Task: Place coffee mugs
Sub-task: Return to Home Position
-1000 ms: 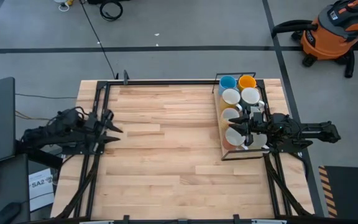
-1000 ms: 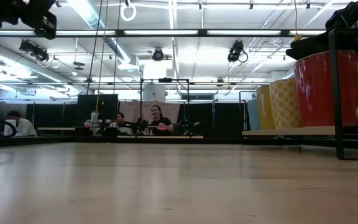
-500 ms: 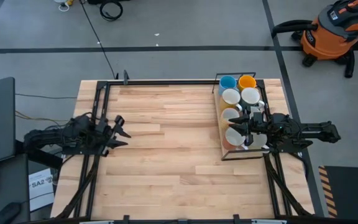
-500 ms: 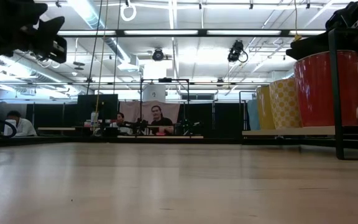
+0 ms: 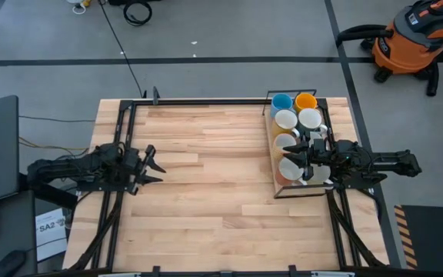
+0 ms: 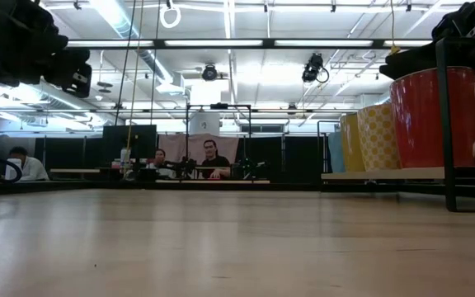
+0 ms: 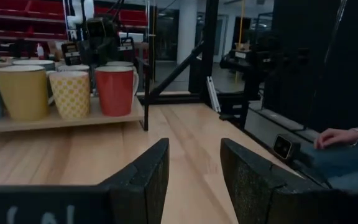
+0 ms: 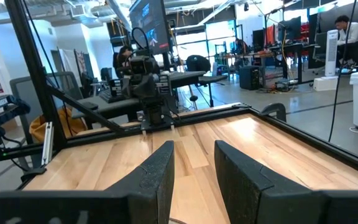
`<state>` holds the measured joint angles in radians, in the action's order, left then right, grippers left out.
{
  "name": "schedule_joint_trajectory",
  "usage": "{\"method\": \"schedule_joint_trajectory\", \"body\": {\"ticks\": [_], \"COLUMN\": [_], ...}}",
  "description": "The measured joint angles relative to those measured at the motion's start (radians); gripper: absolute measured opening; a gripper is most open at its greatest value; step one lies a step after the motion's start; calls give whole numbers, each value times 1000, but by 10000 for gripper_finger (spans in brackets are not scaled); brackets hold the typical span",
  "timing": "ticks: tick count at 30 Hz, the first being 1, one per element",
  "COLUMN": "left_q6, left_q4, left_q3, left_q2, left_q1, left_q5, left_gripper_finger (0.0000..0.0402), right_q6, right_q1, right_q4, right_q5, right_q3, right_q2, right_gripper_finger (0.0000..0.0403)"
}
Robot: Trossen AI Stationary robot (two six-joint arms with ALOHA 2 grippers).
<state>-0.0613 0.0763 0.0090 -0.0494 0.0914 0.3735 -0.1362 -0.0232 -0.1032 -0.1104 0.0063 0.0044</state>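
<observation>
Overhead view of a wooden worktop point(image 5: 206, 177) with two dark robot arms. The coffee mugs point(image 5: 285, 120) stand in two columns on a wire-framed shelf point(image 7: 73, 118) at the right side of the frame. The light blue mug point(image 5: 281, 101) and the orange-yellow mug point(image 5: 306, 101) sit at its upper end, with ones white only inside below them. The left wrist view also shows a red-orange mug point(image 7: 115, 90) at the end of one row. The shelf's long axis runs from top to bottom of the frame. The right hand point(image 5: 304, 163) hangs over the shelf's lower end, its fingers spread and holding nothing. The left hand point(image 5: 154, 163) is at the left of the frame, well apart from the mugs and pointing toward them, also spread and empty. Every mug visible is on the shelf, so placing looks finished. The right arm is much the nearer and probably needs to back away to the right.
</observation>
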Motion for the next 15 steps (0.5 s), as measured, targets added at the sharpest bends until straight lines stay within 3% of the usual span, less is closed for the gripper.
{"method": "schedule_joint_trajectory", "body": {"ticks": [15], "left_q6": [-106], "left_q4": [27], "left_q3": [-2], "left_q2": [-23], "left_q1": [0], "left_q5": [-10], "left_gripper_finger": [151], "right_q6": [0], "right_q1": [0], "right_q4": [0], "right_q5": [0], "right_q3": [0], "right_q2": [0], "right_gripper_finger": [120]}}
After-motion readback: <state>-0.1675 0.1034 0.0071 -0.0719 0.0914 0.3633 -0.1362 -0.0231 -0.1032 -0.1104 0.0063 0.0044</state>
